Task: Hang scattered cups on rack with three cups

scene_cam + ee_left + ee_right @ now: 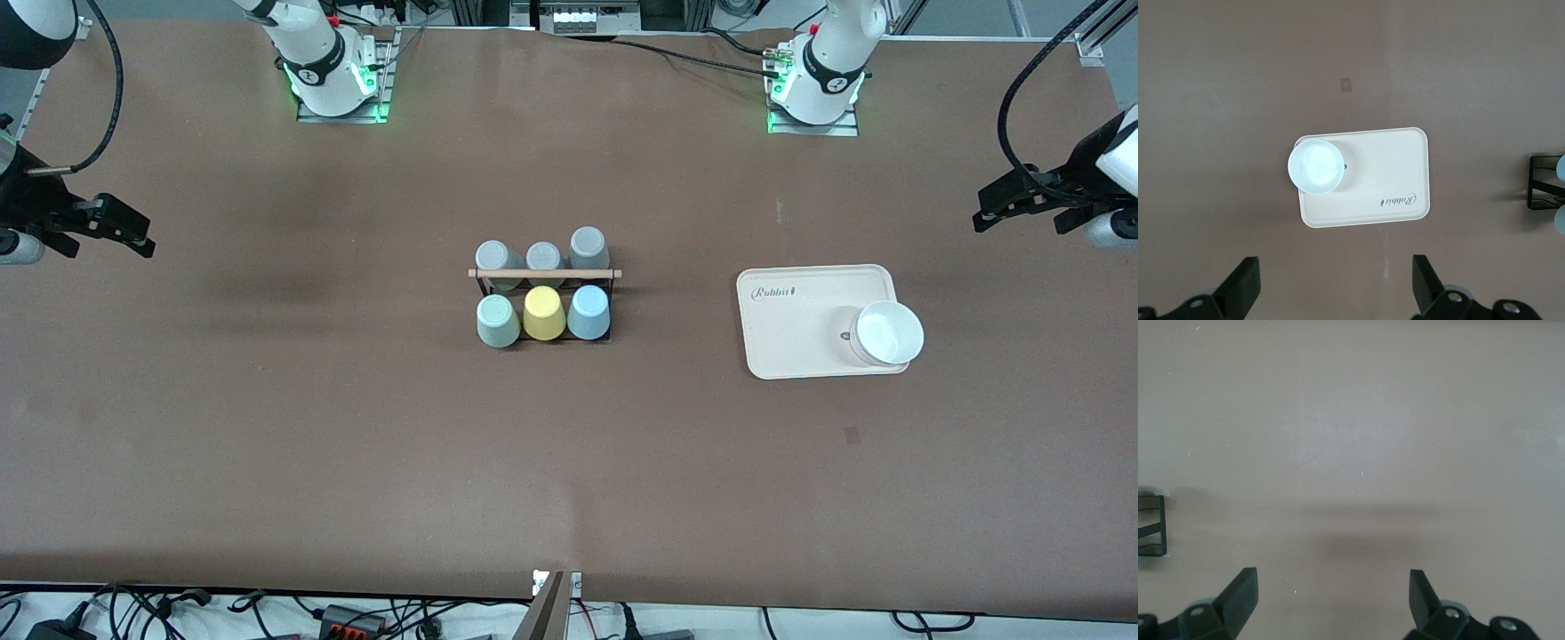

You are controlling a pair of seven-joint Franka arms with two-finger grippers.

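Mid-frame in the front view, the small black wire rack with a pale wooden rod (544, 293) already carries six upturned cups: the pale mint green tumbler (498, 321), a yellow cup (544, 313) and the light blue tumbler (589, 312) in its lower row, three grey cups (544, 255) above. The hanging looks finished to me. A white bowl (886, 332) sits on the beige tray (800, 311) at centre-right. The left claw (1022, 203), upper right edge, and the right claw (102, 227), upper left edge, both wait spread wide, empty, over bare table (356, 444).

Bare table (267, 400) surrounds the rack (544, 293); only the tray (800, 311) apparently stands near.
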